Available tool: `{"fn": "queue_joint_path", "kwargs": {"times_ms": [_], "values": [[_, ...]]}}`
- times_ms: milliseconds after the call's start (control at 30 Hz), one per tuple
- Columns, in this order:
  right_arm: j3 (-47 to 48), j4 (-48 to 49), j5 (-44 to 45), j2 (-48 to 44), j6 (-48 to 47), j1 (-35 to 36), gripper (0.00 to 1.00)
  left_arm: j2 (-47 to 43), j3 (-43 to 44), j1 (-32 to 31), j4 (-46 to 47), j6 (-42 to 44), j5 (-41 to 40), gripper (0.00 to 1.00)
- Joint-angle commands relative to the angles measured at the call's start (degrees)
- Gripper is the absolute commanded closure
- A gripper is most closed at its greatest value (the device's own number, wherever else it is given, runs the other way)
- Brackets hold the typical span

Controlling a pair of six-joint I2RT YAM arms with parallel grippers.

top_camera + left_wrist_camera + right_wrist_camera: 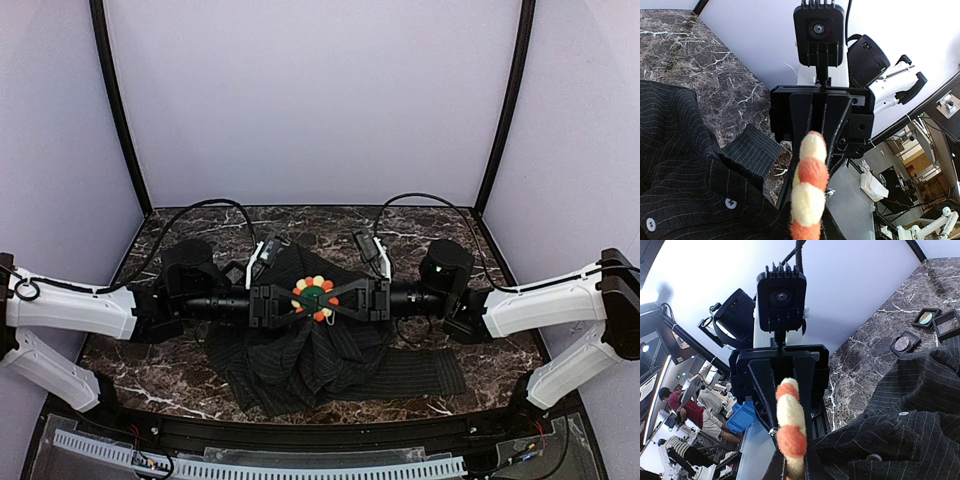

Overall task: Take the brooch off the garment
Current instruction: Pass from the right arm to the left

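Top external view has the two arms meeting nose to nose over the middle of the table. The left gripper (290, 296) and the right gripper (340, 294) each have their jaws drawn in on the brooch (314, 291), one from either side. From the right wrist I can see the left gripper's black fingers (762, 395) running down both sides of the brooch's orange and cream beaded rim, pinching it edge-on. The left wrist shows that same rim in front of the right gripper's body. The brooch sits at the top of the garment (290, 365), a dark pinstriped shirt bunched in a heap under the grippers, with white buttons (730, 203) showing. Around it lies the brown marble table (470, 330), with three small square boxes (904, 343) near the shirt's edge.
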Motion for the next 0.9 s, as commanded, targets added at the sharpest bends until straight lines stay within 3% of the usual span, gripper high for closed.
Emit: {"fn": "queue_joint_path", "kwargs": {"times_ms": [0,867], "values": [[-1.1,4.2,-1.2,-0.9,0.6,0.3,1.0,-1.1,-1.8,0.3,0.6,-0.7,-2.3,0.87],[-1.7,4.0,-0.6,-1.9,0.2,0.3,1.0,-2.7,-3.9,0.9,1.5,-2.6,-3.0,0.79]]}}
